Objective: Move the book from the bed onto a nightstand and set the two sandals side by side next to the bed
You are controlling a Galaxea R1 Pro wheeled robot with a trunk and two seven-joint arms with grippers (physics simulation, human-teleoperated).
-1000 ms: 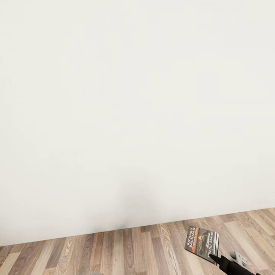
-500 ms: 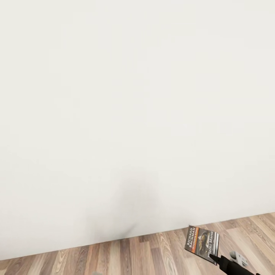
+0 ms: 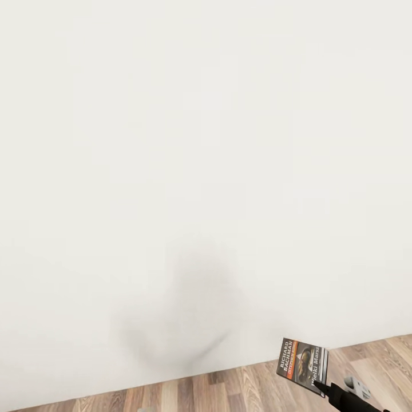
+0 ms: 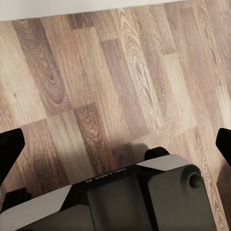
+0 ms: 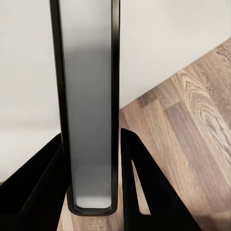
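Nothing but the view has shifted: the book [image 3: 303, 359] is kept clamped in the right hand [image 3: 321, 389] near the wall [image 3: 200, 143].

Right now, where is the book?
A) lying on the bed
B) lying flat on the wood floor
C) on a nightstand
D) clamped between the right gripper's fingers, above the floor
D: the right gripper has a finger on each side of the book, which is held up in front of the white wall.

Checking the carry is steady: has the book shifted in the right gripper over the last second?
No. In the head view the book sits at the same spot against the right gripper; the wall's bottom edge sinks because the camera moved.
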